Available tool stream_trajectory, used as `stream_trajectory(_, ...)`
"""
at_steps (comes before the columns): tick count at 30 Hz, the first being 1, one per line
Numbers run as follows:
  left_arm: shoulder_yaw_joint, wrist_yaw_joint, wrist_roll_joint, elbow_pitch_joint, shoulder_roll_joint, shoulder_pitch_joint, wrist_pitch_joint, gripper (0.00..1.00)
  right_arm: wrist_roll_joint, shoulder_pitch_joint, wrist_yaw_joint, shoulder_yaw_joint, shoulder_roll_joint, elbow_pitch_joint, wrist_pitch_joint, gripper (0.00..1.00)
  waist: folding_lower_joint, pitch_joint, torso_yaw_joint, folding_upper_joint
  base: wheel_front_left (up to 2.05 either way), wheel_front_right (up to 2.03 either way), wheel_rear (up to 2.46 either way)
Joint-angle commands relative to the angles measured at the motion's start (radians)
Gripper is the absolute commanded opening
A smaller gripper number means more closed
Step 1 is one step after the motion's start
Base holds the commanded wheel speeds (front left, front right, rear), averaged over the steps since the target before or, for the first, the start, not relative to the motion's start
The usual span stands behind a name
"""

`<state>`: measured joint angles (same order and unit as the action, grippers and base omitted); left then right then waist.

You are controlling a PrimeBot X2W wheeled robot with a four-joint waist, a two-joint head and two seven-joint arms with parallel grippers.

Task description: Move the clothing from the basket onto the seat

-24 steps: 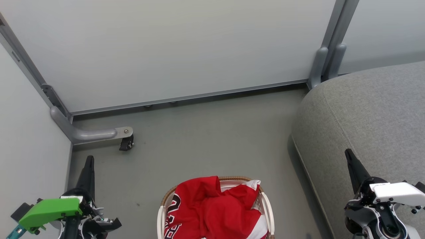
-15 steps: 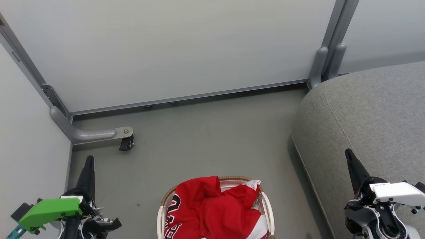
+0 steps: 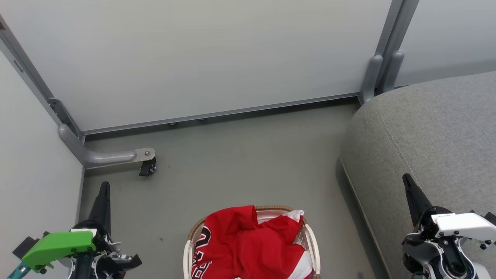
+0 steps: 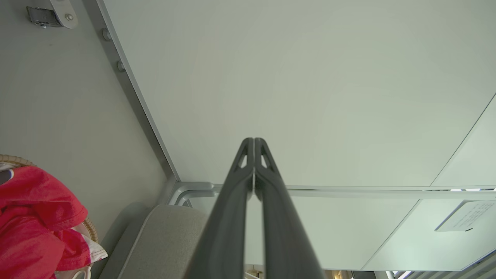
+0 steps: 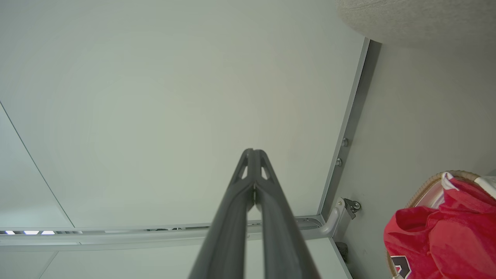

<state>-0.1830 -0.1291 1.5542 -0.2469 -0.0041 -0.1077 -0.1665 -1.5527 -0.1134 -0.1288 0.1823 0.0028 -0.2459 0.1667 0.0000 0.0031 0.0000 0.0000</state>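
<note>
Clothing (image 3: 252, 248) heaped in basket (image 3: 271, 209) on the floor (image 3: 240, 162), at 6 o'clock in the head view. Nothing red on seat (image 3: 434, 128) at 3 o'clock. Left hand (image 3: 104, 186) at 8 o'clock and right hand (image 3: 406, 179) at 4 o'clock both pinched closed, empty, clear of the basket. Seemingly nothing moved yet; whole job left.

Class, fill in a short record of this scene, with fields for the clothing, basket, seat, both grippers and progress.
Clothing: red jerseys heaped in the basket
Basket: on the floor, bottom centre of the head view
Seat: grey cushion, right of the basket
Left gripper: shut, empty
Right gripper: shut, empty
Progress: no clothing moved yet
</note>
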Motion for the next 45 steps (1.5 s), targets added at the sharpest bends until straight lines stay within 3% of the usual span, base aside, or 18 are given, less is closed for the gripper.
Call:
stream_trajectory(1,-0.001,-0.005,0.001,0.000,0.008,-0.016,-0.004,0.00,-0.004,-0.006,-0.005,0.002,-0.005,-0.001,0.003,0.00,0.0000,0.000,0.000,0.0000,0.00,0.00,0.00)
stream_trajectory(7,-0.001,-0.005,0.001,0.000,0.008,-0.016,-0.004,0.00,-0.004,-0.006,-0.005,0.002,-0.005,-0.001,0.003,0.00,0.0000,0.000,0.000,0.0000,0.00,0.00,0.00)
stream_trajectory(8,0.001,0.000,0.000,-0.004,-0.002,0.002,0.001,1.00,0.000,0.001,0.001,0.000,0.001,-0.004,0.000,1.00,0.0000,0.000,0.000,0.0000,0.00,0.00,0.00)
stream_trajectory(9,0.001,0.000,-0.001,-0.010,-0.003,0.005,0.002,0.00,0.001,0.004,0.002,-0.001,0.002,-0.009,-0.002,0.00,0.0000,0.000,0.000,0.0000,0.00,0.00,0.00)
stream_trajectory(10,0.001,0.000,0.000,-0.023,-0.007,0.016,0.001,1.00,0.001,0.013,0.003,-0.001,0.007,-0.021,0.000,1.00,0.0000,0.000,0.000,0.0000,0.00,0.00,0.00)
stream_trajectory(27,0.074,0.000,-0.060,-0.023,-0.009,0.046,0.078,1.00,0.063,0.045,0.002,-0.024,0.012,-0.033,-0.078,1.00,0.0000,0.003,0.000,0.0000,0.00,0.00,0.00)
stream_trajectory(45,0.126,0.004,-0.345,0.041,-0.004,0.036,0.166,1.00,0.362,0.040,0.001,0.017,0.007,0.007,-0.166,1.00,0.0000,0.004,0.002,0.0000,0.00,0.00,0.00)
